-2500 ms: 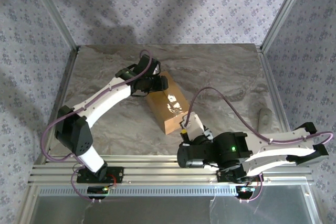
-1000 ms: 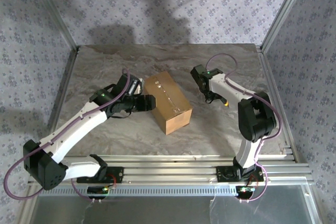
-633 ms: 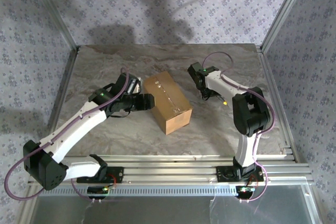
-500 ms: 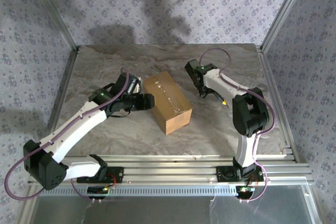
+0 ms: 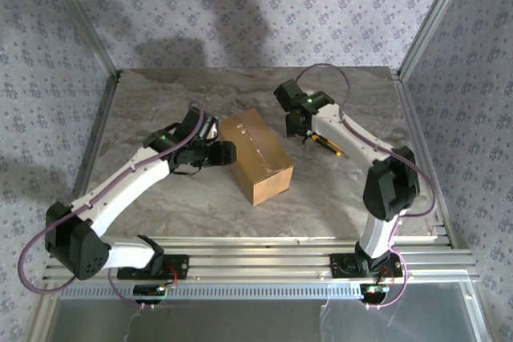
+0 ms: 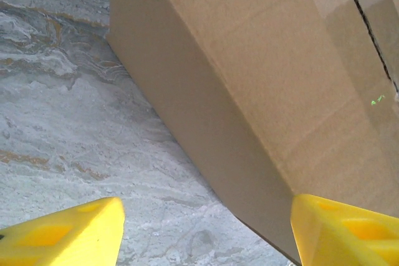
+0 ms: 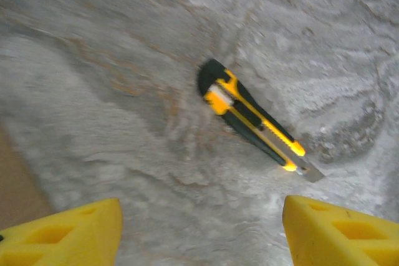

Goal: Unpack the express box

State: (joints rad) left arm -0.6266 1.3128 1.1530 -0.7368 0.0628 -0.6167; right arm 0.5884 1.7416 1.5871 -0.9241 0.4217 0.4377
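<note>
Right gripper (image 7: 201, 207): wide open, empty; the utility knife (image 7: 252, 119) lies just ahead of it. Best to go to the box next, to open it. Left gripper (image 6: 207, 200): open, empty, the express box (image 6: 268, 79) directly ahead.

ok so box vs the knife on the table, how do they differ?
Size: the express box is by far the bigger; the utility knife is small and slim. Look: box plain brown cardboard, knife black and yellow. State: box tape slit but flaps still down, knife with blade tip out. Both lie on the table, apart.
</note>
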